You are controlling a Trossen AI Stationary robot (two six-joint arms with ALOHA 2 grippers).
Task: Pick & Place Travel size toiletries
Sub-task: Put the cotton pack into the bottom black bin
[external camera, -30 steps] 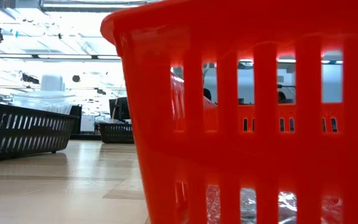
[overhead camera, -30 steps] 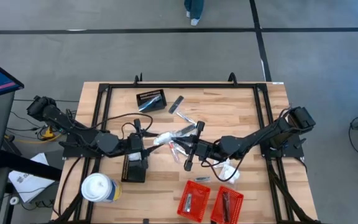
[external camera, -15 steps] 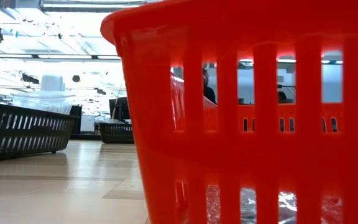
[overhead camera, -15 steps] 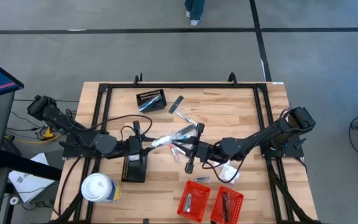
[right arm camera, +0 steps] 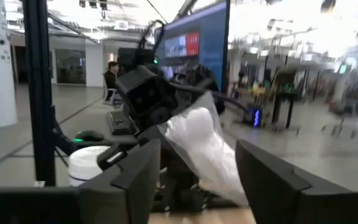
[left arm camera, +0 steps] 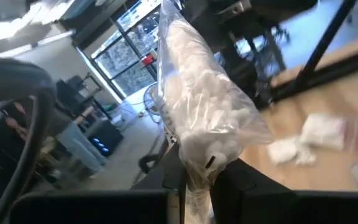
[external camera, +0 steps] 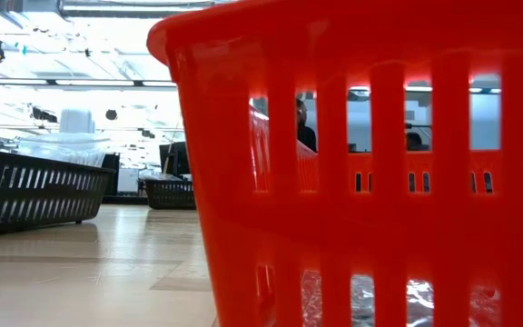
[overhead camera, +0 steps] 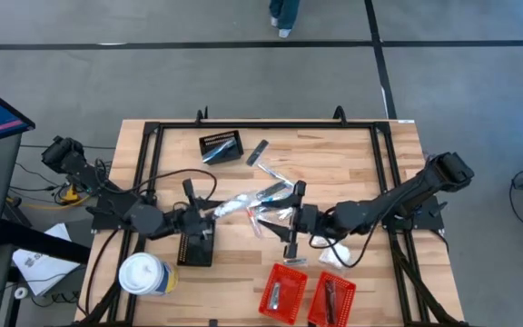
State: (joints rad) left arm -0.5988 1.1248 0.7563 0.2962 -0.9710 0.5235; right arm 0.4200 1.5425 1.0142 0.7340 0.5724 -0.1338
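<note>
Since a second ago, the right gripper [overhead camera: 291,223] has let go and backed off, fingers spread, leaving the clear-wrapped packet of white cotton pieces [left arm camera: 202,109] pinched in the closed left gripper [left arm camera: 196,180] above the wooden worktop [overhead camera: 352,154]. Light, soft and crinkly, it is best held by its gathered film end.

A clear-wrapped white packet [left arm camera: 204,118] stands pinched in the left hand [left arm camera: 197,180]. More silvery and white toiletries [overhead camera: 266,195] lie scattered mid-tabletop, others [overhead camera: 334,254] beside the right arm.
</note>
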